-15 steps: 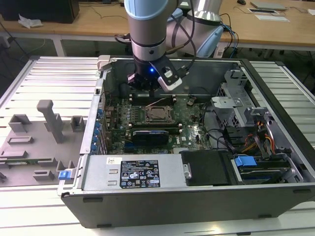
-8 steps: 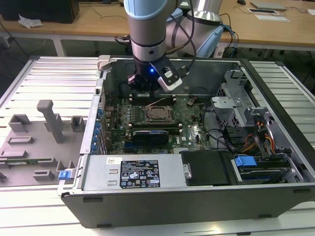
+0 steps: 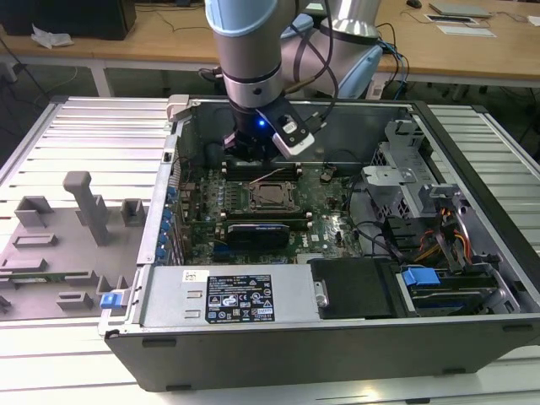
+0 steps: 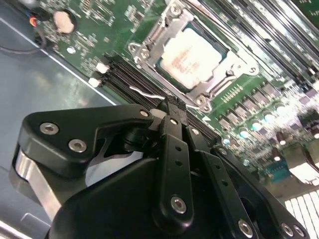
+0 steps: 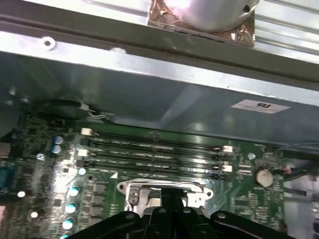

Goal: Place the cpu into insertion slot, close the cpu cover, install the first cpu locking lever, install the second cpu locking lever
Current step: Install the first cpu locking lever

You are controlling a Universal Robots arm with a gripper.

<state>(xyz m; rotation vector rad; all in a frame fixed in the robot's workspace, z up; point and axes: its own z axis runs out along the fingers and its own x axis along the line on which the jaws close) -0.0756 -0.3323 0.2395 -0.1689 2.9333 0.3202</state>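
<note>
The cpu [image 4: 191, 54] lies flat in the insertion slot [image 3: 272, 197], its pale top showing through the cut-out of the cpu cover [image 4: 149, 49]. The silver cover is folded down around it. My gripper [image 4: 172, 105] hovers over the black memory slots just beside the socket, with its black fingers pressed together and nothing between them. In the exterior view the gripper [image 3: 252, 159] hangs inside the open case, just behind the socket. The first wrist view shows the socket frame [image 5: 130, 191] right beyond the fingertips [image 5: 164, 211].
The open computer case [image 3: 278, 346] has tall walls around the green motherboard [image 3: 325, 221]. Several memory slots [image 5: 154, 152] run behind the socket. A drive cage and cables [image 3: 439, 245] fill the exterior view's right. Grey fixtures [image 3: 80, 211] stand on the table at its left.
</note>
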